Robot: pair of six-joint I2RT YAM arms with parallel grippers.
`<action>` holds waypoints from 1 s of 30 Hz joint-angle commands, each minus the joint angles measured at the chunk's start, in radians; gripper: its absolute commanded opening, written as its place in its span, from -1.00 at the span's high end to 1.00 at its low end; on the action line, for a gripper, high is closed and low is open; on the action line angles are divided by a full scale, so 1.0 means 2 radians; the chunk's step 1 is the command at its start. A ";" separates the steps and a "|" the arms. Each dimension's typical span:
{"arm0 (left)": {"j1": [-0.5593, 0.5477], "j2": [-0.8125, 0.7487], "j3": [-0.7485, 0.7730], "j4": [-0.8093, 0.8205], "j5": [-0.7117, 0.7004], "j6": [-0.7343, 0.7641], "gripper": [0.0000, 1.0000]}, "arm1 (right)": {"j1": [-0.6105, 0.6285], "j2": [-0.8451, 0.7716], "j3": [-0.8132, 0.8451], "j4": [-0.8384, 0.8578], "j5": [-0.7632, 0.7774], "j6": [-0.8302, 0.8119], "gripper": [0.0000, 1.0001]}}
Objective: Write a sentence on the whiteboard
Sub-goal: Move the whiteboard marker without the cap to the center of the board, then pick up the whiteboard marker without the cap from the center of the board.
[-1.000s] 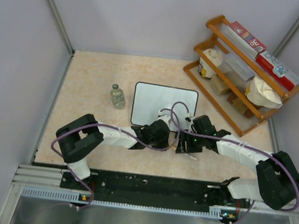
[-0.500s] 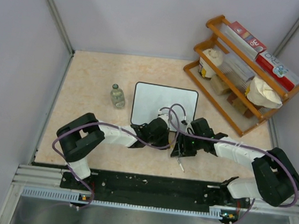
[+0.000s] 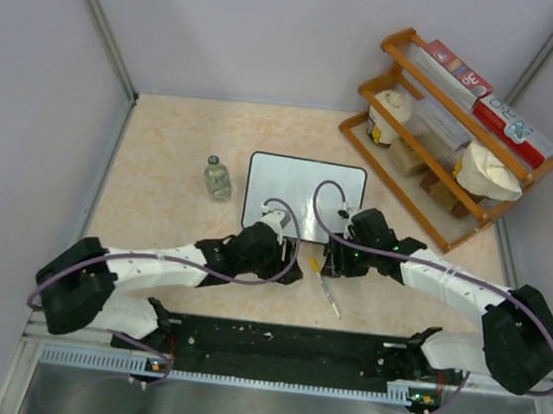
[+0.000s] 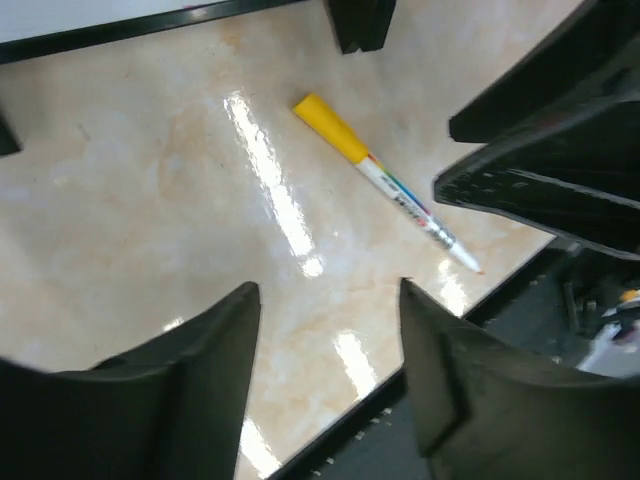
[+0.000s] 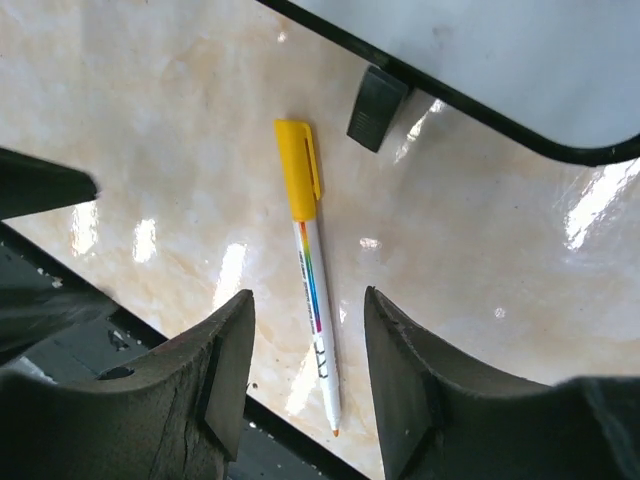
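Beige marbled counter [image 3: 157, 203]. A wooden two-tier rack [image 3: 395, 188] sits at the far right, stuffed with boxes and bags. The whiteboard [image 3: 299, 185] lies flat mid-counter, left of the rack: glossy white face, thin black frame, rounded corners, surface reads plain white. Its black foot [image 5: 375, 95] shows at the near edge. Both wrists and their purple cables cover part of that near edge in the top view.

The left end effector [image 4: 327, 290] is released, fingers spread, nothing between them, just in front of the board's near edge. The right end effector [image 5: 308, 295] is also released, jaws apart and holding nothing, hovering beside the marker's cap end.

A small clear bottle [image 3: 218, 177] stands upright just left of the board. The marker [image 5: 300, 190] lies loose on the counter near the board's foot and between the two end effectors. It has a yellow cap and a white barrel, with its tip pointing toward the arm bases.
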 commanded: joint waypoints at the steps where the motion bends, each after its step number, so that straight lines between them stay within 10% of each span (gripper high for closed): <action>1: 0.001 -0.122 -0.039 -0.035 -0.022 -0.012 -0.42 | 0.028 0.012 0.035 -0.016 0.050 -0.028 0.06; 15: 0.002 -0.318 -0.061 -0.111 -0.044 0.002 -0.59 | 0.120 0.134 0.122 -0.052 0.187 -0.031 0.40; 30: 0.001 -0.340 -0.065 -0.166 -0.084 -0.006 -0.56 | 0.134 0.181 0.130 -0.083 0.203 -0.022 1.00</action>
